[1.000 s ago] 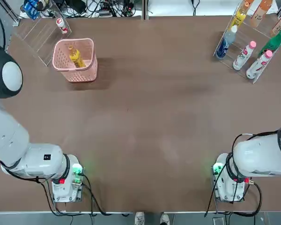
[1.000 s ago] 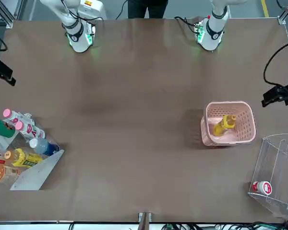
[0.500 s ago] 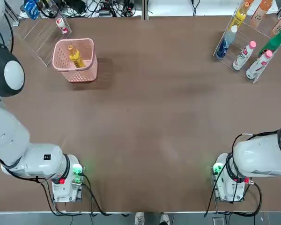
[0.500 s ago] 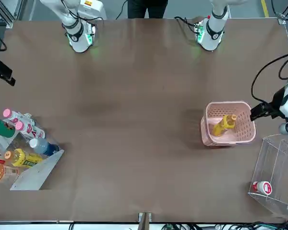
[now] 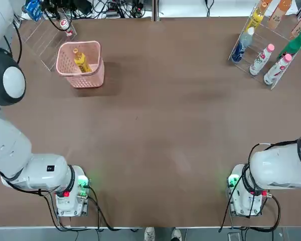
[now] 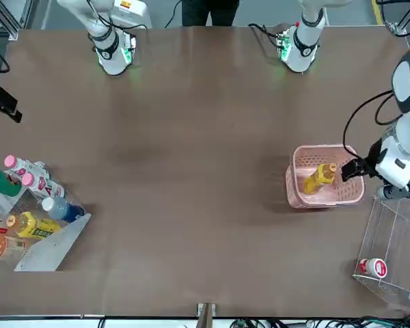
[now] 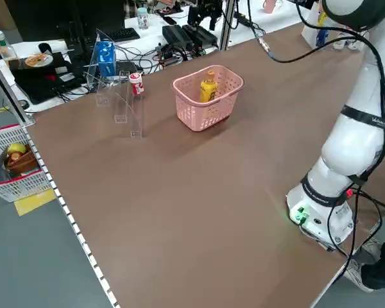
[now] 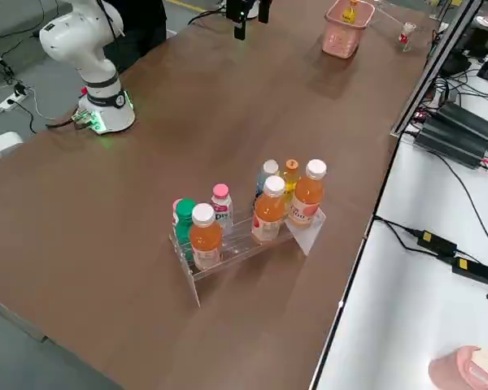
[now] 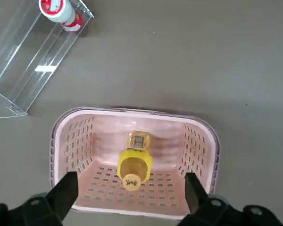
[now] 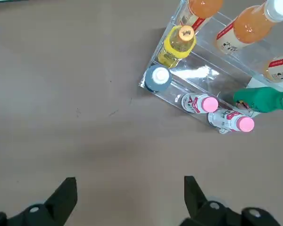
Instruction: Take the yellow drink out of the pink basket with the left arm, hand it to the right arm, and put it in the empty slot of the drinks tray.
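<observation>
The yellow drink leans cap-up inside the pink basket, which stands at the table's far left. My left gripper hangs open above the basket's edge, one finger to each side of the bottle and well clear of it. In the front view that gripper sits just beside the basket's rim. My right gripper hovers open high over bare table, facing the drinks tray. A bare strip of clear acrylic shows between the tray's bottles.
A clear acrylic stand holding a small red-and-white bottle stands right beside the basket. The tray at the far right carries several bottles. Both arm bases sit at the near edge.
The left gripper has come down to above the basket's edge. The right arm, basket and bottles have not moved.
</observation>
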Robot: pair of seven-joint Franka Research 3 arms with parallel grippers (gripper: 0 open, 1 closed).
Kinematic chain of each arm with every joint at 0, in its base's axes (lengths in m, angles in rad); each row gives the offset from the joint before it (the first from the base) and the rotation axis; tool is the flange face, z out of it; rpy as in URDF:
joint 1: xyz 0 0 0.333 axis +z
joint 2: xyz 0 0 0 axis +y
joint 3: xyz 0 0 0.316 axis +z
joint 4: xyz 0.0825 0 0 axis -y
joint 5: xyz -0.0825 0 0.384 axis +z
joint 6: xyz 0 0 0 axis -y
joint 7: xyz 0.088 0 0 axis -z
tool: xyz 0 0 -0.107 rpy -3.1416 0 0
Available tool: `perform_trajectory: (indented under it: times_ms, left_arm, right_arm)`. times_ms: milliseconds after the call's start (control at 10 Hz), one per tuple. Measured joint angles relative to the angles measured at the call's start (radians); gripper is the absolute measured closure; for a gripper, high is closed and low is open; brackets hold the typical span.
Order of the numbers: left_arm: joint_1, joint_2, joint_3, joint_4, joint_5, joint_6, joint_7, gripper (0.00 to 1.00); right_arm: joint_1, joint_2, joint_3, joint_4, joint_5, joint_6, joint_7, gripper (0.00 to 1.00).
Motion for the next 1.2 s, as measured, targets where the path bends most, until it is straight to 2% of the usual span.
perform_trajectory:
  times_ms: [400, 800, 1100, 1200]
  left_arm:
    - [0.0, -0.031, -0.002, -0.125, 0.0, 0.13, -0.035, 0.0]
    - [-0.001, -0.035, -0.017, -0.21, 0.0, 0.231, -0.058, 0.0]
    - [0.0, -0.036, -0.018, -0.313, 0.0, 0.369, -0.06, 0.0]
    - [0.0, -0.036, -0.018, -0.33, 0.0, 0.385, -0.06, 0.0]
  right_arm:
    - [0.001, 0.0, 0.001, 0.0, 0.0, 0.001, 0.0, 0.0]
    - [0.002, 0.0, 0.007, 0.0, 0.0, 0.001, 0.0, 0.0]
    - [0.001, 0.0, 0.005, 0.001, 0.0, 0.002, 0.0, 0.0]
    - [0.001, 0.0, 0.005, 0.001, 0.0, 0.002, 0.0, 0.0]
